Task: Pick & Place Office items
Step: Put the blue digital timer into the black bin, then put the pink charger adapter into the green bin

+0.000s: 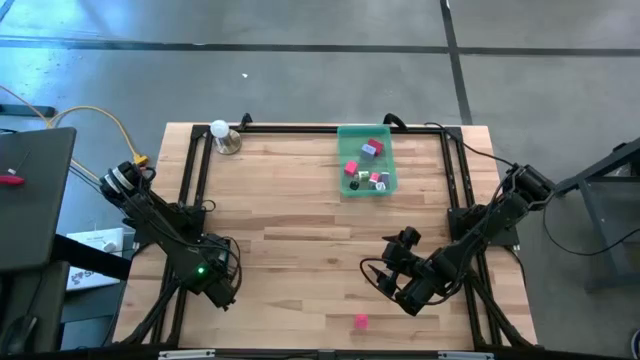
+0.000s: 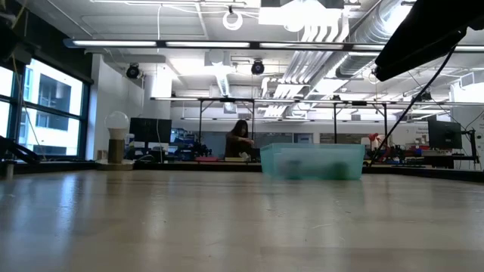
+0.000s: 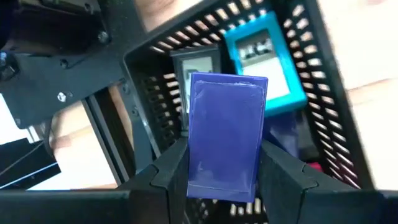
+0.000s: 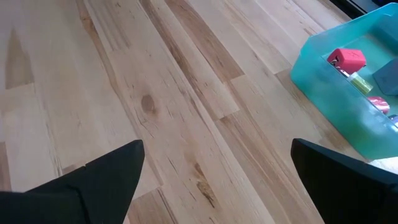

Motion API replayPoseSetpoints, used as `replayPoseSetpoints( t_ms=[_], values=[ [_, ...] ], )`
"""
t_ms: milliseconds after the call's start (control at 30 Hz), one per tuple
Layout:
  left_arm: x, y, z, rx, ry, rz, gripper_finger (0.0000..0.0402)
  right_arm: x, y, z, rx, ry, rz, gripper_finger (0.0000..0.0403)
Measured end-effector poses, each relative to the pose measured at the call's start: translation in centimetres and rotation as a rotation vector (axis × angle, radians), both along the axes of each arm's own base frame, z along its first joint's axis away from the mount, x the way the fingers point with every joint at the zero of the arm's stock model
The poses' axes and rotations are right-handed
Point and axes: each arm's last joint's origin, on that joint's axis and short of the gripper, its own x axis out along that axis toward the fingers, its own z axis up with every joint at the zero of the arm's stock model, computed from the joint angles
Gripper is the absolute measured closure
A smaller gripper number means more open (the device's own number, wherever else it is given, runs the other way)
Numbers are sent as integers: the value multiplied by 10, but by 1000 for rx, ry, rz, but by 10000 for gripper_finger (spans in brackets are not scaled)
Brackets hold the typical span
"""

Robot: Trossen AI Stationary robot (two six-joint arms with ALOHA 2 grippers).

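Office items: a purple flat piece (image 3: pixel 227 134) is clamped upright between the left gripper (image 1: pixel 213 290) fingers, above a black slotted basket (image 3: pixel 336 93) beside the table's left edge.
Basket contents: a teal piece (image 3: pixel 264 59) and a dark framed piece (image 3: pixel 196 62) are seen below the purple one; more may be hidden.
Green tray (image 1: pixel 367 190): set near the table's far edge, right of centre; a red block (image 1: pixel 373 147), a pink block (image 1: pixel 351 167) and several small pieces are already held in it.
Stray item: one pink block (image 1: pixel 360 321) is left lying alone near the table's front edge.
Right gripper (image 1: pixel 392 280): poised with fingers spread wide and nothing between them, over bare wood in the table's right front part, the stray block near it.
Progress: judged as partly done; a handful are placed, the purple piece is in transit, and the basket is still being filled.
Bystander objects: a white ball on a metal base (image 1: pixel 222 134) stands at the far left corner.
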Motion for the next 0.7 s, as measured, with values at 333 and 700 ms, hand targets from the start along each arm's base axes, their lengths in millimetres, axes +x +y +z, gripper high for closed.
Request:
replayPoseSetpoints(
  t_ms=[333,700],
  values=[
    [-2,2,-4,0,23,17,259,0,0,0,0,0,0,8],
    [-3,3,-7,6,26,21,206,0,0,0,0,0,0,8]
  ],
)
